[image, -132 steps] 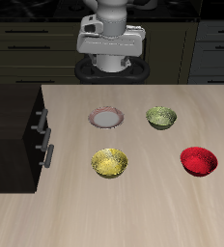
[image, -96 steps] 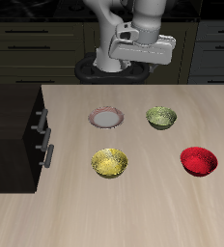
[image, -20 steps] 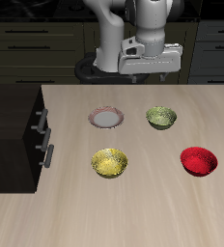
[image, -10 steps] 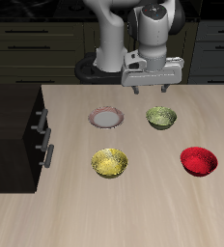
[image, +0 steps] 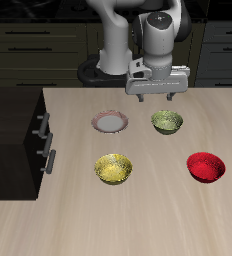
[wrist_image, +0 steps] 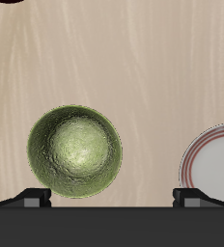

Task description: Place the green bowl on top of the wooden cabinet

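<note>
The green bowl [image: 167,122] sits on the light tabletop, olive with a speckled inside, and fills much of the wrist view [wrist_image: 73,151]. My gripper [image: 158,98] hangs open just above and slightly behind it, nothing between its fingers [wrist_image: 35,196]. One rim of the bowl lies close to a fingertip in the wrist view. The wooden cabinet [image: 13,130] is a near-black box with silver handles, standing at the table's side, well away from the gripper.
A white plate with a red rim [image: 109,122] lies beside the green bowl, toward the cabinet, and also shows in the wrist view [wrist_image: 212,159]. A yellow-gold bowl [image: 113,168] and a glossy red bowl [image: 205,166] sit nearer the front edge.
The gripper has come down toward the green bowl over the last second and shifted slightly toward the table. The bowls, plate and cabinet have not moved.
</note>
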Robot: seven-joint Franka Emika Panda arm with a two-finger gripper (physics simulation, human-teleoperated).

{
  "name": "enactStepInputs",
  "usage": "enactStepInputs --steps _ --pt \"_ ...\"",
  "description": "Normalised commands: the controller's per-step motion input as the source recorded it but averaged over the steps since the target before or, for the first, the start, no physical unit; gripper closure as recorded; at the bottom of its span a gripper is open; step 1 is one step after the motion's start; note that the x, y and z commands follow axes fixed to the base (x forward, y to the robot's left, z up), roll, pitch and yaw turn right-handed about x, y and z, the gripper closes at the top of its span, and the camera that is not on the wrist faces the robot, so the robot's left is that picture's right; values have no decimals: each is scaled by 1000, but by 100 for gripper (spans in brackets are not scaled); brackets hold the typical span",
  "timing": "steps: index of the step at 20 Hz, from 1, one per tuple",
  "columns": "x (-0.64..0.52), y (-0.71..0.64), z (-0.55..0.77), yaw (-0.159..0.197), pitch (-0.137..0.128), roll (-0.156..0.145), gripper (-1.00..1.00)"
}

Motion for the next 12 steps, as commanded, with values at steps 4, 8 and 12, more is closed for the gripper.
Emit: enactStepInputs --steps 4,8,12 --pt "-16 22 -62 -19 5 8 -100" --pt "10 -66 -239 2 36 -21 -100" --pt "73 -68 -147 -21 18 -12 -100"
